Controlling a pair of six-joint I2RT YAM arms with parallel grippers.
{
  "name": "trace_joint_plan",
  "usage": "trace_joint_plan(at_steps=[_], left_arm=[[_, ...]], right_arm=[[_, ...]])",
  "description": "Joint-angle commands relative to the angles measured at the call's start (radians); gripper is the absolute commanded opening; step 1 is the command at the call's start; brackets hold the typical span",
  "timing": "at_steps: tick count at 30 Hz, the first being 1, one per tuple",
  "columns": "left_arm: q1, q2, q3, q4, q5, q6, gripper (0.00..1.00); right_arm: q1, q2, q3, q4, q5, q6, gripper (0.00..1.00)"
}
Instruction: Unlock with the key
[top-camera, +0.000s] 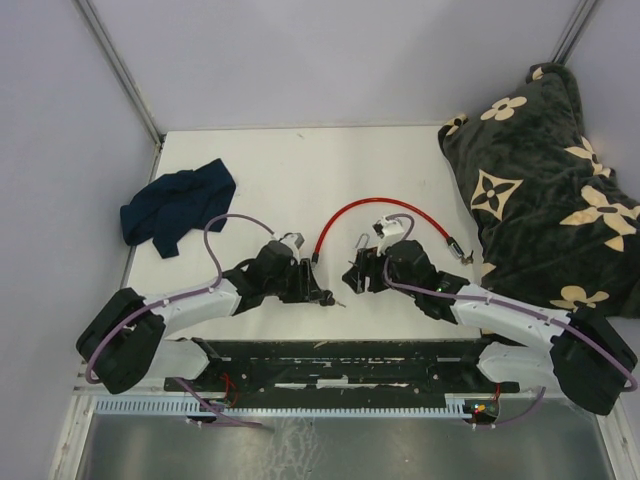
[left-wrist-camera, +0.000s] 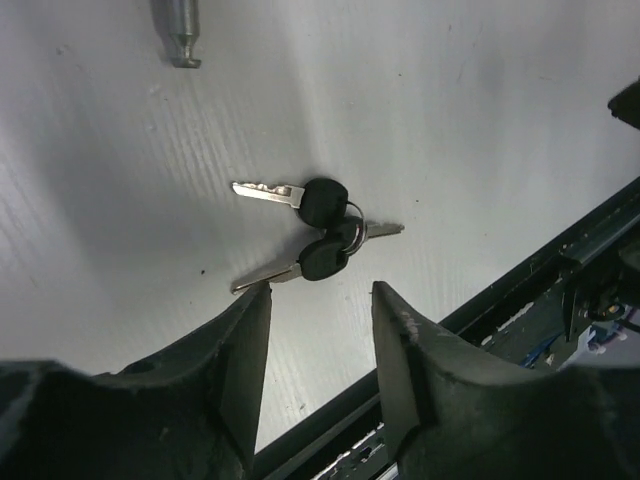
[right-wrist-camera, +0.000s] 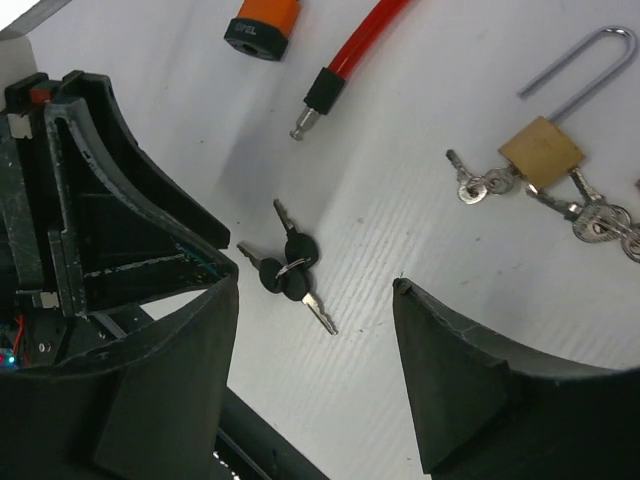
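White tabletop (top-camera: 300, 170) fills mid-frame between pale grey walls (top-camera: 330, 60), with a flowered blanket (top-camera: 540, 200) at upper right. Left gripper (left-wrist-camera: 320, 292) and right gripper (right-wrist-camera: 316, 282) have jaws spread near loose black-headed keys (left-wrist-camera: 322, 232).

The top view looks steeply down from above and behind the arm bases, far enough off to take in the whole table (top-camera: 300, 170) and both arms.

The left wrist view sits low and close over the table. It looks past the left gripper (left-wrist-camera: 320, 290) at the keys (left-wrist-camera: 322, 232), with the cable pin (left-wrist-camera: 180, 35) at its upper edge.

The right wrist view is also close, though a little higher, and looks down past the right gripper (right-wrist-camera: 315, 280) from the opposite side.

Both wrist views share the keys and the cable pin. The top view shows that same patch small, between the 2 arms.
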Motion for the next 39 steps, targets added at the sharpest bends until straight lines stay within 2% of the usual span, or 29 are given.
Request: trace_joint_plan(at_steps=[1, 3, 7, 13, 16, 26, 34, 39], left_arm=[[-0.002, -0.062, 0.055, -0.059, -0.093, -0.019, 0.57], [0.002, -0.102, 0.057, -0.093, -0.139, -0.029, 0.63], [0.050, -0.152, 0.037, -0.136, -0.163, -0.065, 0.67], [0.223, -0.202, -0.065, -0.083, -0.002, -0.120, 0.68], [0.271, -0.224, -0.103, -0.072, 0.038, -0.133, 0.68], [0.315, -0.254, -0.143, -0.064, 0.038, -0.172, 0.68], [0.325, -0.256, -0.159, -0.053, 0.032, -0.197, 0.68], [0.333, -0.261, -0.154, -0.095, -0.019, -0.219, 0.69]], right_arm=[[0.060, 0.062, 0.132, -0.133, 0.038, -0.098, 0.71], [0.083, 0.106, 0.176, -0.181, 0.045, -0.122, 0.71], [0.141, 0.210, 0.282, -0.277, 0.057, -0.173, 0.70], [0.221, 0.367, 0.430, -0.424, 0.090, -0.252, 0.68], [0.251, 0.423, 0.483, -0.478, 0.075, -0.339, 0.68], [0.289, 0.530, 0.604, -0.542, -0.058, -0.707, 0.64], [0.291, 0.608, 0.629, -0.548, -0.022, -0.808, 0.61], [0.293, 0.664, 0.639, -0.547, -0.034, -0.833, 0.60]])
